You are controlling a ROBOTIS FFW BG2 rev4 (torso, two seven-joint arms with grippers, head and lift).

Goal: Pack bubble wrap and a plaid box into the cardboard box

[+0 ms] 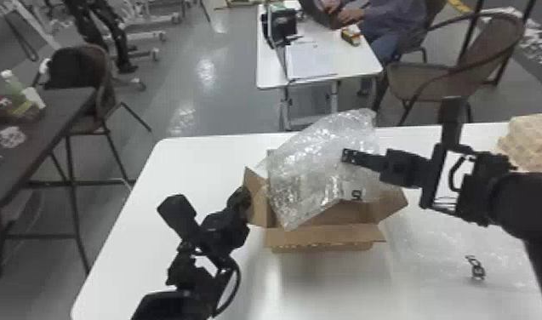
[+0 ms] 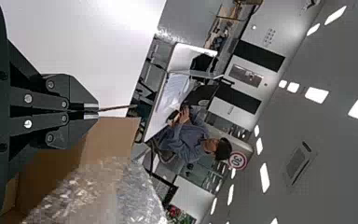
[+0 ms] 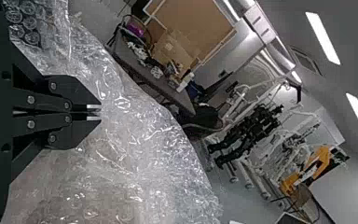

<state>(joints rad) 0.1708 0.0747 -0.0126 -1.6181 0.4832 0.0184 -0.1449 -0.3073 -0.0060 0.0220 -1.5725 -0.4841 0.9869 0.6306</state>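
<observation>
Bubble wrap (image 1: 308, 161) up, and first the big white counter (image 1: 189, 170), spread out beneath left tool (image 1: 243, 198) and right tool (image 1: 346, 155)! Open cardboard box (image 1: 325, 233) there, right between the pair, flaps splayed. Then the wrap itself: hanging from the right tool, slanting down over the box's mouth towards the left one. Flat clear sheet (image 1: 448, 251) on the near, right-hand side of the right tool. Plaid box (image 1: 531, 140) well off to that tool's right. Side flap (image 1: 259, 206) pinched in the left tool, narrow; right tool narrow too, nipped on wrap.
</observation>
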